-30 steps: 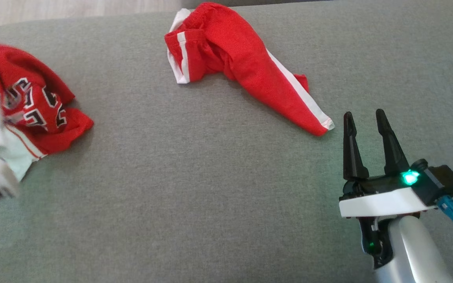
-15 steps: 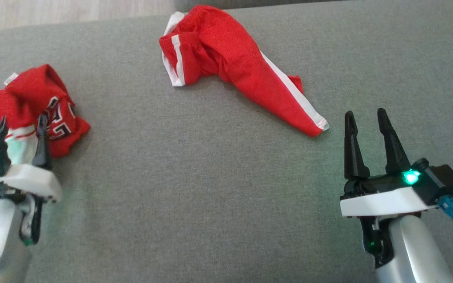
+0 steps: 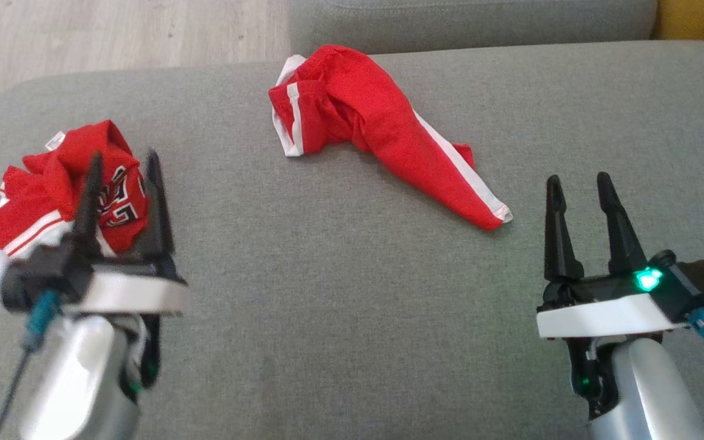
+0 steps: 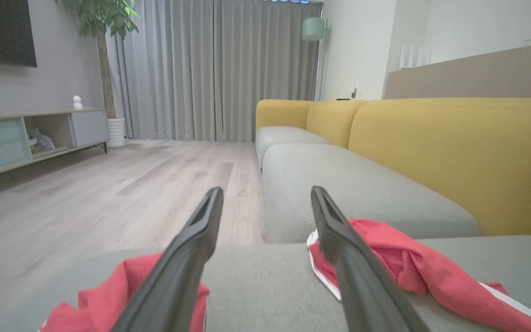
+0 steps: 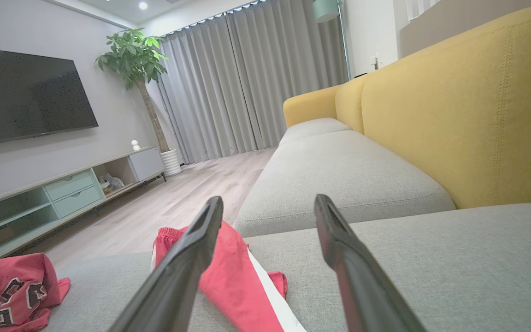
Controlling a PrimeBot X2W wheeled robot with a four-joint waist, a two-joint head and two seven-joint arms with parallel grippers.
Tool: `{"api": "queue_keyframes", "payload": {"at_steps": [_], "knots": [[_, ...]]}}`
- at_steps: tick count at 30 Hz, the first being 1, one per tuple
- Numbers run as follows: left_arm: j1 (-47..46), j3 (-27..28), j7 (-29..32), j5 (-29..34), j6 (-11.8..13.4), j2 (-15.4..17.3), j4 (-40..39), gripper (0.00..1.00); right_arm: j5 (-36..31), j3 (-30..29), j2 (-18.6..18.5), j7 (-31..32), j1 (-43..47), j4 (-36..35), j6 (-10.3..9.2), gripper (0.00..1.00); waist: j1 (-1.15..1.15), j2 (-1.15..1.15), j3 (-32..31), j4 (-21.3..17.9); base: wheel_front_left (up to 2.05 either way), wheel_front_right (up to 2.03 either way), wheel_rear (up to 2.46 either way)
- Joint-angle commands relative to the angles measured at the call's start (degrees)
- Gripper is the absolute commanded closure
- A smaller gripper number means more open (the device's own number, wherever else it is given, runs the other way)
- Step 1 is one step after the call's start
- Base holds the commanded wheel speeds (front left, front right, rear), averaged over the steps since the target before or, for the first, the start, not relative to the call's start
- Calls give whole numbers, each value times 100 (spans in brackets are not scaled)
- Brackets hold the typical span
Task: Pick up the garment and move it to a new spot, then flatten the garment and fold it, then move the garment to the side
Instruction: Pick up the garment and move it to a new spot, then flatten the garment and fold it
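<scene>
Head view: left gripper (image 3: pixel 123 156) has its fingers spread apart and holds nothing. It is at the left end of the grey sofa seat (image 3: pixel 327 287), and its fingertips overlap the crumpled red jersey (image 3: pixel 40 189); cannot tell if they touch it. The jersey lies bunched near the seat's left edge, with its lettering and white trim showing. Right gripper (image 3: pixel 578 179) is also spread and empty, at the lower right over bare seat. Red trousers (image 3: pixel 382 128) with a white stripe lie at the middle back, well apart from the jersey.
</scene>
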Motion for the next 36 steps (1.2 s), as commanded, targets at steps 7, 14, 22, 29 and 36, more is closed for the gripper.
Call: {"api": "queue_keyframes", "payload": {"at_steps": [7, 14, 22, 29, 36], "knots": [[469, -17, -65, -9, 37, -241, -103, 0, -15, 128, 6, -36, 63, -158, 43, 0, 1, 0, -119, 8, 0, 0, 0], [594, 94, -70, 158, -68, -504, -232, 0, -171, 4, 6, -36, -18, -186, 43, 0, 1, 0, 37, 173, 0, 0, 0], [362, 53, -71, 393, -320, -754, -166, 0, -428, 118, 6, 6, -1173, 607, 43, 0, 1, 0, 509, 596, 0, 0, 0], [145, 51, -72, 563, -525, -1034, -25, 0, -405, 237, 6, 650, -2683, 2439, 43, 0, 1, 0, 838, 1121, 0, 0, 0], [-36, 72, -72, 663, -717, -1267, 74, 0, -733, 178, 6, 922, -3609, 4091, 43, 0, 1, 0, 1116, 1561, 0, 0, 0]]}}
